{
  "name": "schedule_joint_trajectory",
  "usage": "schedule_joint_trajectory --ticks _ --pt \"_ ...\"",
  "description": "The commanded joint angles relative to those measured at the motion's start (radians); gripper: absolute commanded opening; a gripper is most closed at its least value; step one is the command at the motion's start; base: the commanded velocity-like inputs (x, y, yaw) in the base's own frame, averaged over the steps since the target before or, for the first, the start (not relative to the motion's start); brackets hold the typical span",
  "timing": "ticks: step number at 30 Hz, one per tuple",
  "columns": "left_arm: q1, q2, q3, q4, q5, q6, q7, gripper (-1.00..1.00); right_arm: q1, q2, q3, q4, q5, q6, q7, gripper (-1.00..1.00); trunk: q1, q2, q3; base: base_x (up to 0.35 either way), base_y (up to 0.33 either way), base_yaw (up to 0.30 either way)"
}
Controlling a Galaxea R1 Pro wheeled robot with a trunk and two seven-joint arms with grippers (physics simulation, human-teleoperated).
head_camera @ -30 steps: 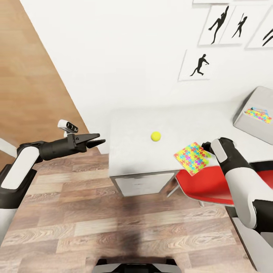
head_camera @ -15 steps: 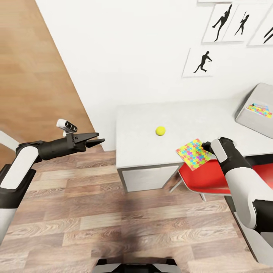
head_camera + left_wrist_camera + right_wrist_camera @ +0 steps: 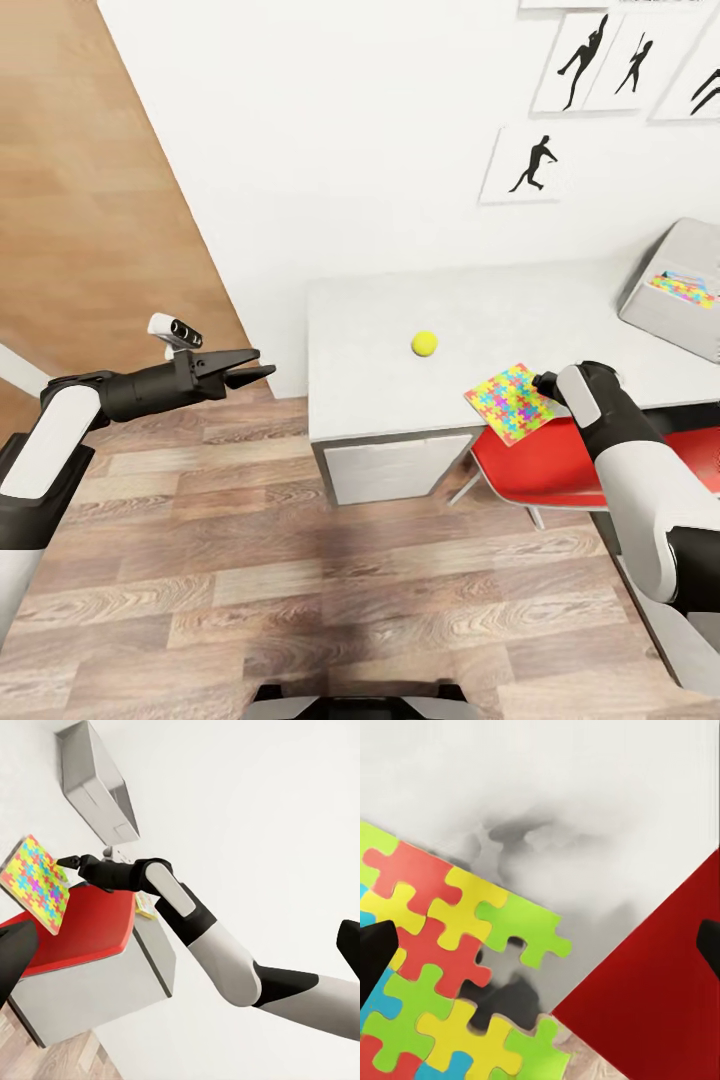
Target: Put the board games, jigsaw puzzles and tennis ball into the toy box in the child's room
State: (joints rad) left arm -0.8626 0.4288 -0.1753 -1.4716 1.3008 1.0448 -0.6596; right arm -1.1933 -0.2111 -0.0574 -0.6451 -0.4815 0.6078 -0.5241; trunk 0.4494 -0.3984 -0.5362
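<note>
Right gripper (image 3: 543, 383) open at corner of puzzle (image 3: 510, 403), sheet hanging off table (image 3: 380, 330) edge above red chair (image 3: 540, 465); thin grip could slip in carry to bin (image 3: 668, 290); left gripper (image 3: 250, 368) parted, empty, idle

A light grey speckled worktop (image 3: 520, 300) stands against the white wall. A small yellow-green tennis ball (image 3: 424, 343) rests near the worktop's middle. A thin jigsaw puzzle sheet (image 3: 510, 403) in yellow, pink, blue, green and orange hangs tilted over the worktop's front edge, unheld, one corner by my open right end effector (image 3: 545, 385). On the worktop's far right sits the grey toy box (image 3: 668, 290), the second puzzle (image 3: 684, 289) inside.
</note>
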Motion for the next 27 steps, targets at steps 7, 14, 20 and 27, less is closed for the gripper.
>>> schedule_joint_trajectory --ticks 7,14,20,27 --pt "-0.001 0.001 -0.001 0.001 -0.002 0.002 -0.005 1.00 0.002 -0.001 0.001 -0.085 -0.011 0.038 -0.008 1.00 0.001 -0.002 0.008 0.000 -0.001 -0.113" --pt "-0.001 0.001 -0.001 0.001 -0.002 0.002 -0.005 1.00 0.022 -0.001 -0.006 -0.237 -0.017 0.121 -0.007 1.00 0.001 -0.002 0.019 0.000 -0.087 -0.124" --pt "0.008 0.051 0.001 0.002 -0.002 0.002 -0.020 1.00 0.105 0.001 -0.045 -0.467 -0.051 0.272 0.005 1.00 0.001 -0.002 0.027 0.000 -0.203 -0.125" --pt "0.098 0.176 0.039 0.018 -0.005 0.002 -0.111 1.00 0.478 -0.001 -0.238 -0.903 -0.444 0.439 0.099 1.00 0.001 -0.002 0.038 0.000 -0.130 -0.125"
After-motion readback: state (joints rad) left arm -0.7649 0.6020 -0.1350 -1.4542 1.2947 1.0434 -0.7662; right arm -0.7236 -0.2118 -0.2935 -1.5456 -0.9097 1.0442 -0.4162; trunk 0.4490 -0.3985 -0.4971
